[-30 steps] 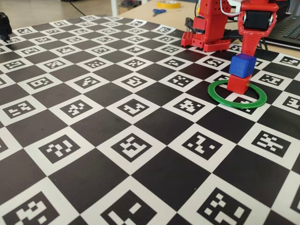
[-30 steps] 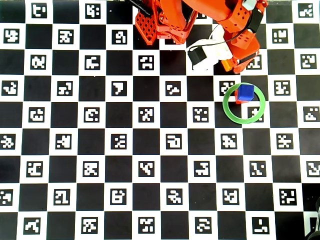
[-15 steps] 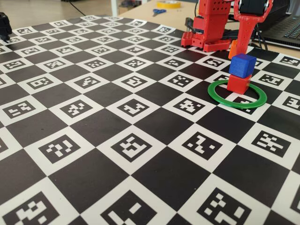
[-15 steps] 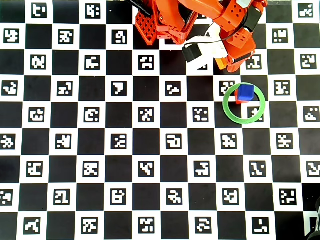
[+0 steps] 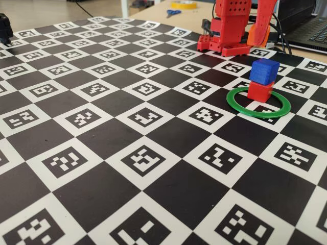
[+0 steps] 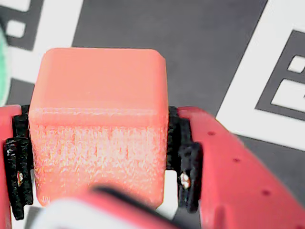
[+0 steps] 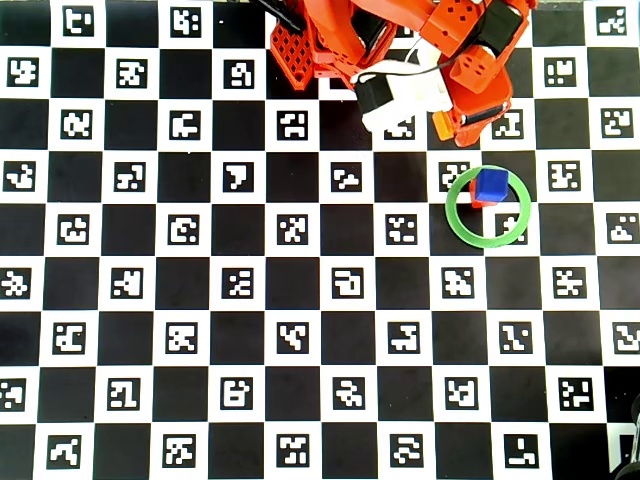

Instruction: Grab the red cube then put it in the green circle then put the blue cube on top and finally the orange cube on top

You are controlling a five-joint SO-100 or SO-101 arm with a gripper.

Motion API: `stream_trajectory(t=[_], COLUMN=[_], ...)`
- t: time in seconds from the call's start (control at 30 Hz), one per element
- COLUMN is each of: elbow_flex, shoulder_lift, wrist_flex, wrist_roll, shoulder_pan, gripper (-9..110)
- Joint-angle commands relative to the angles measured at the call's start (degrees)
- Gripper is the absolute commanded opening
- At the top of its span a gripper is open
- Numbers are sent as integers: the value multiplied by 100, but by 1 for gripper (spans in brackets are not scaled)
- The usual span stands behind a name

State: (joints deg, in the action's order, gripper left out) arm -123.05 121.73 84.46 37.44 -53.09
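Orange cube (image 6: 97,124) sitting clenched between the claw's (image 6: 97,157) black pads, final stacking step being underway; blue cube (image 7: 490,184) on red cube (image 5: 260,91) waiting nearby inside green circle (image 7: 457,224), needing a centred lowering.

Checkered marker mat (image 5: 102,138); scissors (image 5: 173,13); yellow tape roll (image 5: 184,4).

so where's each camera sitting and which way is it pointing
Fixed view: low at the board's near edge, looking across the checkered mat toward the red arm base; blue cube sits on red cube inside the green circle.
Wrist view: on the end effector, looking down at the orange cube it grips.
Overhead view: straight down; arm at top.
Fixed and overhead views share the stack, circle and arm.
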Motion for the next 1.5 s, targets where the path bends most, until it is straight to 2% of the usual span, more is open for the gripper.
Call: stream_trajectory(t=[0.0,0.33,0.8,1.47], elbow_flex=[782,1986,3533,3604], shoulder_lift=[-70,-967,-2145,-2689], wrist_flex=[88,220,659,97], wrist_roll=[211,1063,1582,1802], shoulder_pan=[97,229,316,352], gripper=[8,8,7,7])
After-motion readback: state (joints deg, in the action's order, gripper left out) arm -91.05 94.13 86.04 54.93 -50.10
